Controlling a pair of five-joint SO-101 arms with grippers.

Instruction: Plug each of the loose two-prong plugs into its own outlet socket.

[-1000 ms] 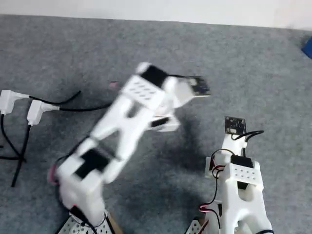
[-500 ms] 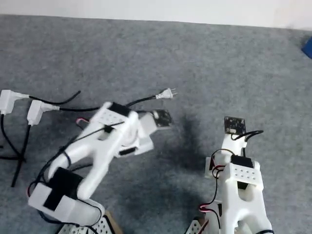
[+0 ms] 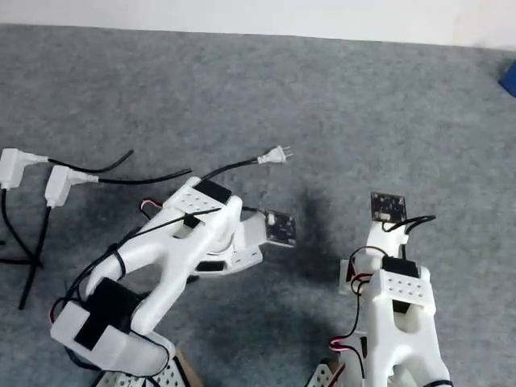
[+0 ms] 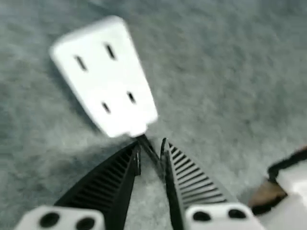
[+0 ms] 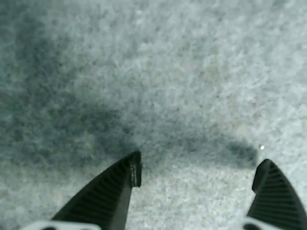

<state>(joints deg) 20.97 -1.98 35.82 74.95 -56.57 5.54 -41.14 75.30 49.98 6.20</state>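
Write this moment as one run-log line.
left gripper: part open, at outlet cord | right gripper: open, over mat | loose plug: unplugged, on mat

From my screen the bench (image 3: 363, 97) wears a grey cloth, matt and fuzzy like felt. The outlet (image 4: 103, 76) is smooth white plastic with a soft sheen. The right fingers (image 5: 112, 191) look like matt black plastic, ribbed on their inner faces. The left arm (image 3: 161, 258) and right arm (image 3: 399, 314) have smooth white plastic shells. The plug (image 3: 278, 153) trails a black, rubbery-looking cord (image 3: 230, 167).

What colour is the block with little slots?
It's a white plastic outlet block, best in left wrist view.
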